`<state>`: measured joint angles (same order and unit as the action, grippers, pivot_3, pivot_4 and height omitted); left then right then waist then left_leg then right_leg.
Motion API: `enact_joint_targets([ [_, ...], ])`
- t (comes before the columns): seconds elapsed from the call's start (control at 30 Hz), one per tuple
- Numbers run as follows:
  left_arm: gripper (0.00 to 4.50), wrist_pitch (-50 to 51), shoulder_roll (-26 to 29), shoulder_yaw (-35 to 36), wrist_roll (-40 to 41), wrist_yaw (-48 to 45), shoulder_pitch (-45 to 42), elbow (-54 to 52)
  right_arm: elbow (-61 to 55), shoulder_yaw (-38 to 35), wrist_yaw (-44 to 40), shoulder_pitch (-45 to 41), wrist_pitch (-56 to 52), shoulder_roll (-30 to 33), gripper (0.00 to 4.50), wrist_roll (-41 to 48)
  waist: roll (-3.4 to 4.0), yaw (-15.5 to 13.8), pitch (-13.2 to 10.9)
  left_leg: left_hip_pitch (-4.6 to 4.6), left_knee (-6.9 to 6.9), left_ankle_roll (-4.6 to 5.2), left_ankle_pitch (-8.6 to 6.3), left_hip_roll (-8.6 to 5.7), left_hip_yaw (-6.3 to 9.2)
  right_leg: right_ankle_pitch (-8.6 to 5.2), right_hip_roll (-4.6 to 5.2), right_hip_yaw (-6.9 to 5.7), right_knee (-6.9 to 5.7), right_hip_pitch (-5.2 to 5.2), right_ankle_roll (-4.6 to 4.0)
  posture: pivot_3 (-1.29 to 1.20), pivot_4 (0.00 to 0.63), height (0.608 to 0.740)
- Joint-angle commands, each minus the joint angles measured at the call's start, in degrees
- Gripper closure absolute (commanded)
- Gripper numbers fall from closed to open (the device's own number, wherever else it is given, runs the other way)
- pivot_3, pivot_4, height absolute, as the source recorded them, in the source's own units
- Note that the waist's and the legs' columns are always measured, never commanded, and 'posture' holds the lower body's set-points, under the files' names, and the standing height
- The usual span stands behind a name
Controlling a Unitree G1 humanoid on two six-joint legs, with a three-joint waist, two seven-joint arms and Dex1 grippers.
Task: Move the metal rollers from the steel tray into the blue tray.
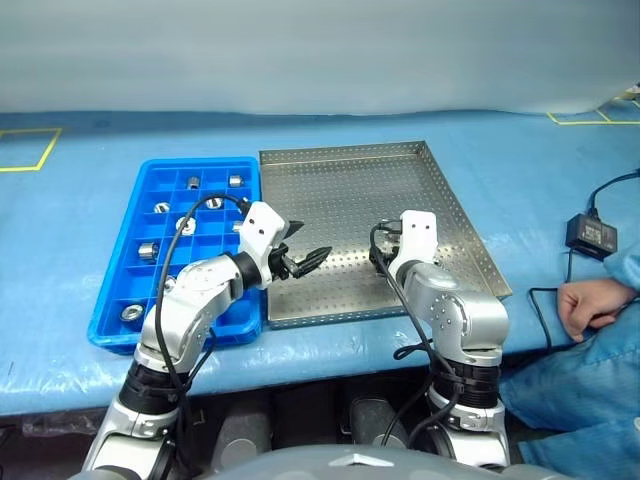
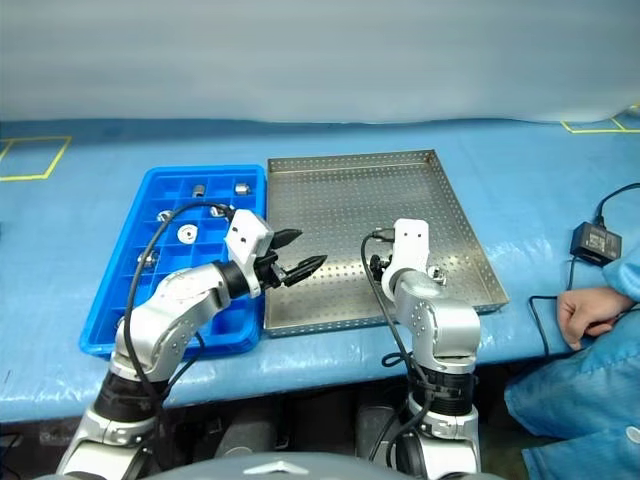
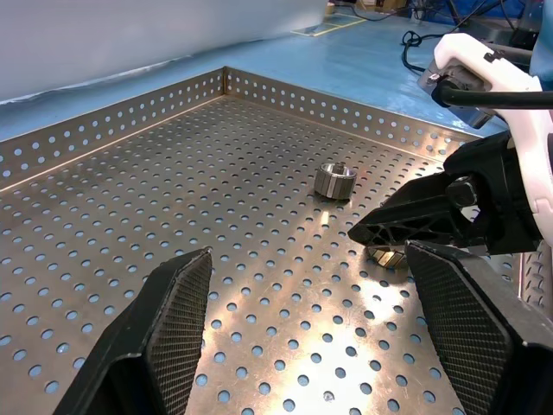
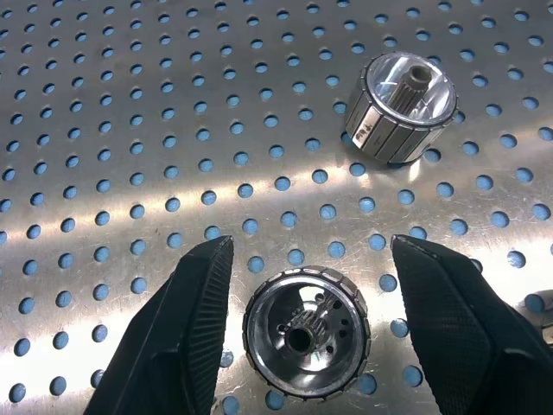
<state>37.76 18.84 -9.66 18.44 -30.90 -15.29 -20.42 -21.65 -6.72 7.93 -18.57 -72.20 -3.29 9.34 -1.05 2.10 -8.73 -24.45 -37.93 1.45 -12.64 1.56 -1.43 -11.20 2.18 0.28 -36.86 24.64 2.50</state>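
The steel tray [image 1: 440, 200] lies mid-table, with the blue tray [image 1: 110, 325] against its left side. Several metal rollers [image 1: 148, 250] sit in the blue tray's compartments. My right gripper [image 4: 311, 249] is open low over the steel tray's near right part. Its fingers straddle a roller [image 4: 306, 333] lying hole-up, with a gap on each side. Another roller [image 4: 402, 106] stands upright just beyond. My left gripper [image 1: 312, 240] is open and empty above the steel tray's left part. It points across at the right gripper [image 3: 423, 212] and the far roller [image 3: 335, 180].
A person's hand [image 1: 590, 300] and blue sleeve rest on the table at the right edge. A black power adapter [image 1: 590, 235] with its cable lies just behind the hand. Blue cloth covers the table, with yellow tape marks [image 1: 40, 155] at the far corners.
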Motion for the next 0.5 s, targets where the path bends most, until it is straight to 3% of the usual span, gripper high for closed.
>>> enact_joint_targets([
  [0.03,0.62,-1.3,0.6,1.0,-0.1,0.2,0.0,-1.8,-0.6,-1.0,0.0,0.1,-0.9,-1.2,1.44,0.1,0.00,0.0,0.0,0.00,0.00,0.00,0.00,0.00,0.00,0.00,-0.01,0.00,0.00,0.00,0.00,-0.03,0.150,0.740],
  [0.1,0.59,-1.2,0.8,1.2,-0.1,0.4,0.1,-1.9,-0.2,-1.5,-0.4,0.2,-0.6,-1.7,1.62,0.3,0.01,0.0,0.0,0.00,0.02,0.00,0.00,0.00,0.00,0.00,-0.02,0.00,0.00,0.01,0.00,-0.02,0.150,0.740],
  [0.23,0.57,-0.7,1.4,1.8,0.0,1.2,0.5,-2.4,0.3,-1.2,-1.1,-0.4,-1.5,-1.7,2.65,0.3,0.01,0.0,0.0,-0.01,0.04,0.00,0.00,0.04,0.00,0.00,0.00,0.01,0.02,0.01,0.00,-0.01,0.150,0.740],
  [0.5,0.57,0.4,2.5,3.5,0.8,2.3,2.4,-4.6,-1.2,0.1,-3.3,-1.4,-0.1,-2.6,2.75,1.5,0.03,0.0,0.0,0.00,0.06,0.00,0.00,0.05,0.00,-0.01,0.01,0.01,0.02,0.03,0.00,0.01,0.150,0.740],
])
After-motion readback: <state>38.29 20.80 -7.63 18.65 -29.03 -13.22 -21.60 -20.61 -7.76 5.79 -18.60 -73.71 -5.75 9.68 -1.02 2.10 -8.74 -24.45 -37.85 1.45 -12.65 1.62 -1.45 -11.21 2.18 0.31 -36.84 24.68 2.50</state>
